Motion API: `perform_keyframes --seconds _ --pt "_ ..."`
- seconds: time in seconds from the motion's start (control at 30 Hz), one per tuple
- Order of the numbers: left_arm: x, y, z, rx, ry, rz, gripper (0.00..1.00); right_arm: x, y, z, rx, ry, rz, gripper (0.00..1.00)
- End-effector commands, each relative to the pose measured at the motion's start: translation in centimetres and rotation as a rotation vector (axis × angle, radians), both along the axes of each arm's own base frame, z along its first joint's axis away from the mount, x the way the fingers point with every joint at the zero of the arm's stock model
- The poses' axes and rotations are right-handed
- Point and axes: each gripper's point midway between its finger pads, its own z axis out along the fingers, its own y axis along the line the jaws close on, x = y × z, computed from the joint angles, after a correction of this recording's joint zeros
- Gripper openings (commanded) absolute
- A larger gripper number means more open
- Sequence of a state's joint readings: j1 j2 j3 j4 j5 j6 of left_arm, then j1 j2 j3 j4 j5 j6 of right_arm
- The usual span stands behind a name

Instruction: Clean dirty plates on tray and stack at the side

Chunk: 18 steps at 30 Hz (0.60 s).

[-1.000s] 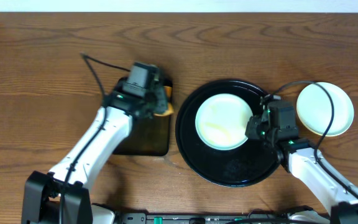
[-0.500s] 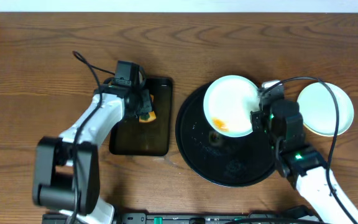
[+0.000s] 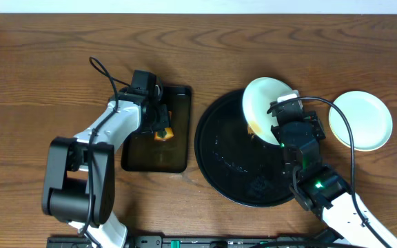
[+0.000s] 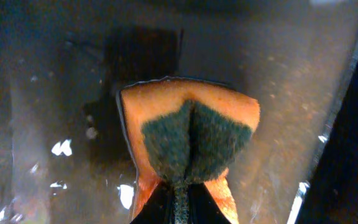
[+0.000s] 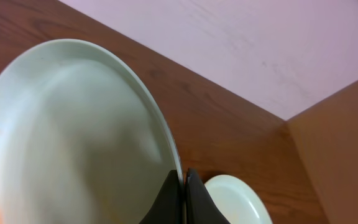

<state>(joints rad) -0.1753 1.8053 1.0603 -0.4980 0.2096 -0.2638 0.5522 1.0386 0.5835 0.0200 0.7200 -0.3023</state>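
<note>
Pale mint-white round plate [image 3: 266,100] is held up off the large round glossy black tray [image 3: 233,169], tilted steeply over the tray's upper right part, with an orange-brown sauce smear [image 3: 253,128] at its lower edge. The right gripper [image 5: 183,186] has its two dark fingers drawn narrow onto the plate's thin rim, one on each face. A second pale round plate [image 3: 361,120] lies flat on the brown wooden table [image 3: 60,62], to the right of the round tray, with a black cable arcing above it. On the other side, the left gripper [image 3: 159,129] is clamped tight on an orange sponge with a dark green scouring face [image 4: 191,140], which is squeezed into a fold at the pinch. The sponge sits over the small rectangular black tray [image 3: 150,155], whose surface glistens with wet patches. Whether the sponge touches that surface cannot be told.
</note>
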Motion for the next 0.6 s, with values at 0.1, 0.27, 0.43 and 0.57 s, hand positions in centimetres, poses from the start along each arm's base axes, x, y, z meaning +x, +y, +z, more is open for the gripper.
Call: perform_keyframes --seconds 0.1,0.27,0.43,0.57 --pt "2.0 -0.5 7.1 -0.042 -0.203 -0.016 0.08 0.3 -0.6 3.1 -0.046 -0.089 -0.041 0.01" --pt "1.7 -0.4 6.8 -0.037 -0.199 -0.014 0.08 0.6 -0.4 4.3 -0.04 -0.136 -0.039 0.01" --pt "-0.3 -0.1 2.5 -0.016 -0.074 -0.014 0.08 0.3 -0.6 2.3 -0.047 -0.066 -0.048 0.01" --pt "-1.6 0.2 -0.9 0.001 0.031 -0.013 0.08 0.2 -0.7 -0.1 -0.049 0.012 -0.067 0.01"
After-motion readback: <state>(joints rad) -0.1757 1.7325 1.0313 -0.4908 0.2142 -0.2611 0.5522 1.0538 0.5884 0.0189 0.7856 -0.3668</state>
